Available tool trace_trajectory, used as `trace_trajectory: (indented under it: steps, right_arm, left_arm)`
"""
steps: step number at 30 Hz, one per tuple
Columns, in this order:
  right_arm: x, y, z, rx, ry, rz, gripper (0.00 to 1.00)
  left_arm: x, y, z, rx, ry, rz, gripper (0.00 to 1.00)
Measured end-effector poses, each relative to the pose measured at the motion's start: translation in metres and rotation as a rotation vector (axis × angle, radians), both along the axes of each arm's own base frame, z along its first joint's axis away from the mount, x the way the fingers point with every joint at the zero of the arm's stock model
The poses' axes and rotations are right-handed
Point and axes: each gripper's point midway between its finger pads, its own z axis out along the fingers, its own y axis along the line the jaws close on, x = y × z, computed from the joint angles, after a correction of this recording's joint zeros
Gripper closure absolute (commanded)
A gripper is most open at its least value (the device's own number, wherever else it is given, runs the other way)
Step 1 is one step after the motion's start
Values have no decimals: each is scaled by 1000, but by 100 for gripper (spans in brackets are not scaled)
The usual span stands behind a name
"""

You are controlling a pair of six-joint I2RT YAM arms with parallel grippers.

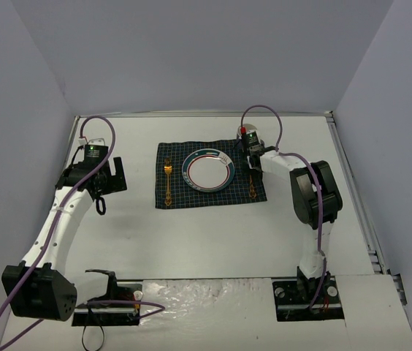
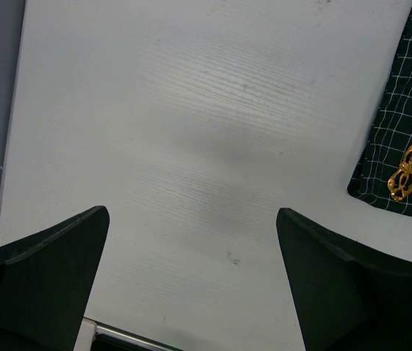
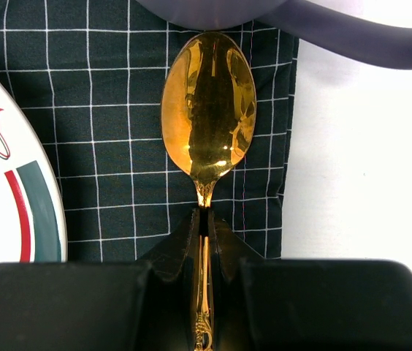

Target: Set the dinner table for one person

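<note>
Gold spoon (image 3: 207, 110) is pinched at its handle by right end effector (image 3: 206, 219) over checked cloth (image 1: 178, 196), 3 o'clock of plate (image 1: 207, 170) | fork (image 1: 168, 179) laid at plate's 9 o'clock | left end effector (image 2: 193, 212) spread above white counter (image 1: 213, 241), 9 o'clock of cloth

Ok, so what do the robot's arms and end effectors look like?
The left arm and right arm: white links, black joint housings, a purple cable along each. The left end effector and right end effector: matte black, wedge-shaped fingers. Green light on left wrist.
</note>
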Motion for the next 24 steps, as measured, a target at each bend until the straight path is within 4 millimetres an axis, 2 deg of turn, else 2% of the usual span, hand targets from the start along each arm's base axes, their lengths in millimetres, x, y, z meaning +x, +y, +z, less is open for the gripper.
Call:
trace_trajectory:
  steps: [5,10,17,19,21,24]
  right_arm:
    - [0,0,0,-2,1,6,98]
    - [0,0,0,-3,0,7,76]
    - [-5,-6,6,-2,4,5,60]
    - [-9,-6,13,4,0,6,57]
    - [-12,-6,29,18,-23,8,55]
    - [-15,-8,71,51,-105,5,48]
  left_arm:
    - [0,0,-1,2,2,1,3]
    - [0,0,-2,3,7,1,3]
    - [0,0,-2,3,7,1,3]
    - [0,0,-2,3,7,1,3]
    - [0,0,-2,2,7,1,3]
    - [1,0,-2,1,6,0,3]
